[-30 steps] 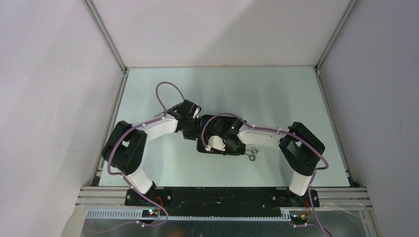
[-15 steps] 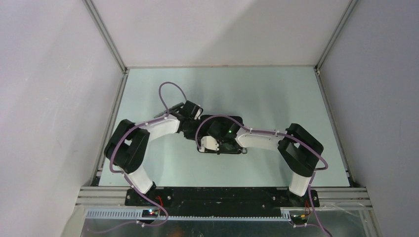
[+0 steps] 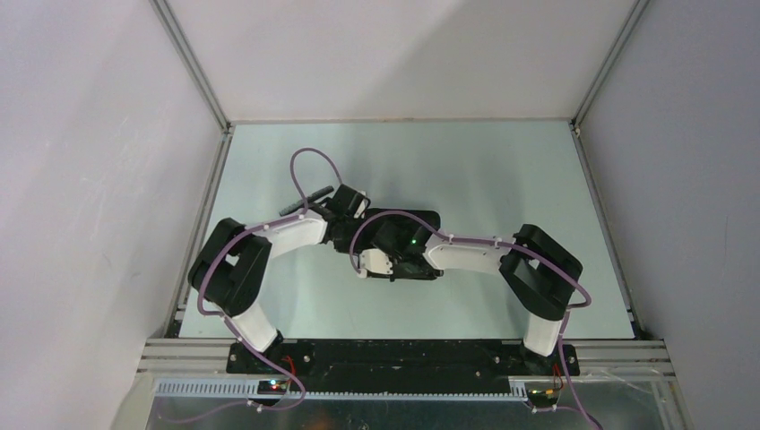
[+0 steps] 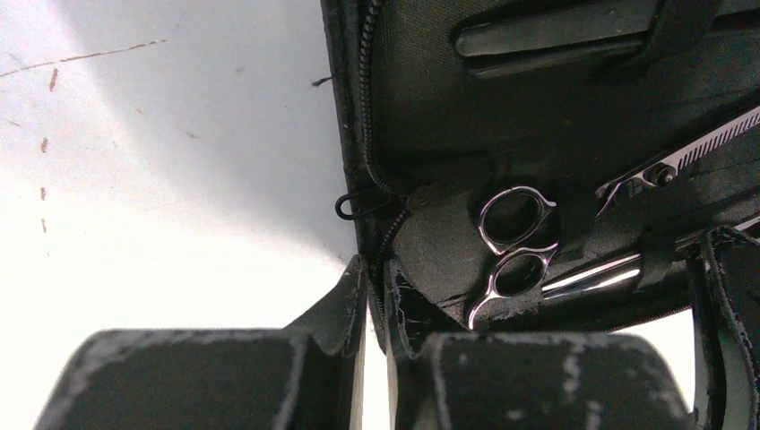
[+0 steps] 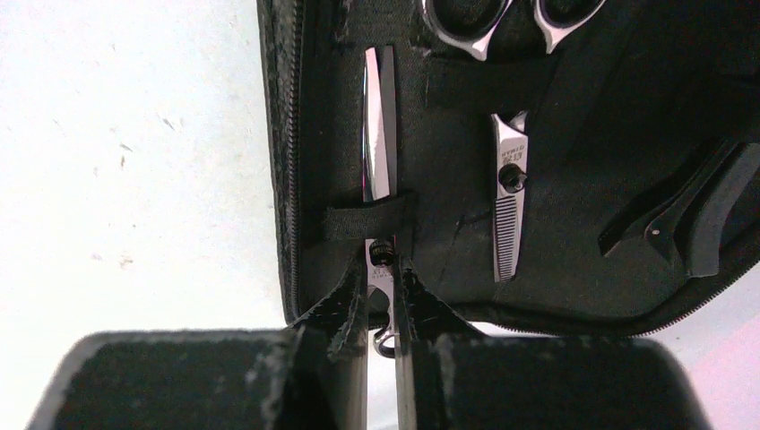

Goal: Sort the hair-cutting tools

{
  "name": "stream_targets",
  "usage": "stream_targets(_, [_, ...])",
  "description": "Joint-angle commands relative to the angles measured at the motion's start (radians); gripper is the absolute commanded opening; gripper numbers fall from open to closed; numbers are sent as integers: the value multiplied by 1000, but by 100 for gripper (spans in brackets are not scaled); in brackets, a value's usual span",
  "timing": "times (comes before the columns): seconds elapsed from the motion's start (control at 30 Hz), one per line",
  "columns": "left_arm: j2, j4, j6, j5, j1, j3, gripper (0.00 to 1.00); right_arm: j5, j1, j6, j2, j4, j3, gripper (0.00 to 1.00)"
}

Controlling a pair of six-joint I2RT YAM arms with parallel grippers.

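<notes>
The black pouch [image 3: 425,218] lies open mid-table, with both wrists over it. My left gripper [image 4: 376,300] is shut on the pouch's zipper edge [image 4: 363,134]. My right gripper [image 5: 383,309] is shut on a silver scissors [image 5: 380,152] by its handle end, and the blade lies under an elastic strap [image 5: 367,219] inside the pouch. A second, toothed scissors [image 5: 508,210] sits in the pouch, and its ring handles [image 4: 515,242] show in the left wrist view. A black hair clip [image 5: 695,224] lies in the pouch's other half. I cannot make out the comb.
A thin dark strip [image 3: 305,198] shows beside the left wrist; I cannot tell what it is. Metal frame rails [image 3: 215,161] border the pale table on the left and right. The arm bases stand at the near edge.
The right arm has moved left over the pouch. The scissors that lay on the table right of the pouch a second ago no longer show there. The left arm has barely moved.
</notes>
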Motion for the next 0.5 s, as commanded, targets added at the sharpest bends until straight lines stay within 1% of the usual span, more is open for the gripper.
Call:
stream_targets(0.0, [6, 68, -3, 26, -41, -37, 10, -77, 21, 38, 22, 143, 25, 17])
stream_targets(0.03, [3, 66, -1, 24, -40, -38, 10, -73, 22, 48, 17, 140, 25, 23])
stream_targets(0.1, [2, 62, 3, 12, -41, -37, 10, -72, 17, 74, -15, 133, 24, 29])
stream_targets(0.23, [1, 52, 9, -11, -41, -37, 10, -77, -20, 168, -136, 115, 24, 38])
stream_targets(0.33, [0, 51, 11, -21, -41, -36, 10, -67, -67, 265, -195, 69, 24, 40])
stream_targets(0.47, [-3, 49, 11, -29, -42, -37, 9, -8, -137, 463, -236, -31, 24, 41])
